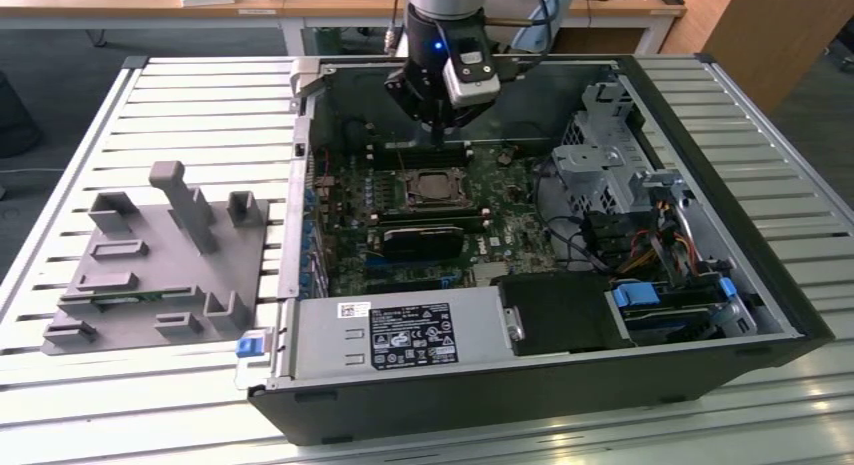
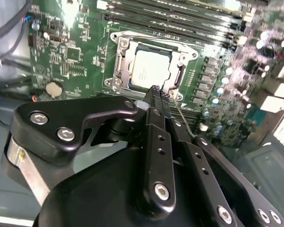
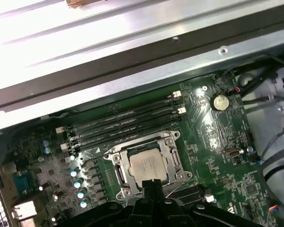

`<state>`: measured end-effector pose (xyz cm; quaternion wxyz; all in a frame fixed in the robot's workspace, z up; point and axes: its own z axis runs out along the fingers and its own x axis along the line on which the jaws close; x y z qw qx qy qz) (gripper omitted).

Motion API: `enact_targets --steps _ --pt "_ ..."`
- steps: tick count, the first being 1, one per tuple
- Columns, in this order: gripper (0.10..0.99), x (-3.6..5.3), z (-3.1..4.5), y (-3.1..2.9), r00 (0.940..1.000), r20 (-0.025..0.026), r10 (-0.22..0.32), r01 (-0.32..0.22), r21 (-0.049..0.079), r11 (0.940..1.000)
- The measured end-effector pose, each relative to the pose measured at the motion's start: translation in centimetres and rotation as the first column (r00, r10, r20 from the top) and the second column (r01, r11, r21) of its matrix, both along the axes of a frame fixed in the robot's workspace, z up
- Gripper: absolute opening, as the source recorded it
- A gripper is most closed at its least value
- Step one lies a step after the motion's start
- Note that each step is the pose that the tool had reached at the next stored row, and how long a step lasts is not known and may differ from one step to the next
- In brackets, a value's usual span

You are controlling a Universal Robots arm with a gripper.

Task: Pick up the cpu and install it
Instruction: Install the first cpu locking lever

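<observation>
The cpu (image 2: 149, 70) already lies flat inside the socket (image 2: 149, 66) on the motherboard (image 2: 71, 52) of the open computer case (image 1: 787, 305). The hand (image 2: 155, 90) hangs just above it, fingers pressed together and holding nothing. Placement looks done; the socket frame looks still unlatched.

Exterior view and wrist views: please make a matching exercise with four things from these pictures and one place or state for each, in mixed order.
Things:
1. cpu
2. gripper
3. grey tray
4. coin battery

Places or states:
A. on the slatted table, outside the computer case
B. lying in the metal-framed socket
C. jaws shut, tips above the socket's edge
D. round, silvery, on the green board

Pairs: 1-B, 2-C, 3-A, 4-D
</observation>
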<state>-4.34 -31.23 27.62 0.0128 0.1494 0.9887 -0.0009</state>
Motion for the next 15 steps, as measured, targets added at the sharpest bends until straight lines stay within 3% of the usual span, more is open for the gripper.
enact_targets --steps 5,11,15 --pt "0.106 0.00 -0.05 0.00 0.9959 -0.0001 0.090 -0.090 0.000 0.9959" --pt "0.106 -0.01 -0.14 0.00 0.9813 0.0001 0.192 -0.192 0.000 0.9813" --pt "0.106 -1.22 -0.18 0.00 0.9797 0.0001 0.200 -0.200 0.000 0.9797"
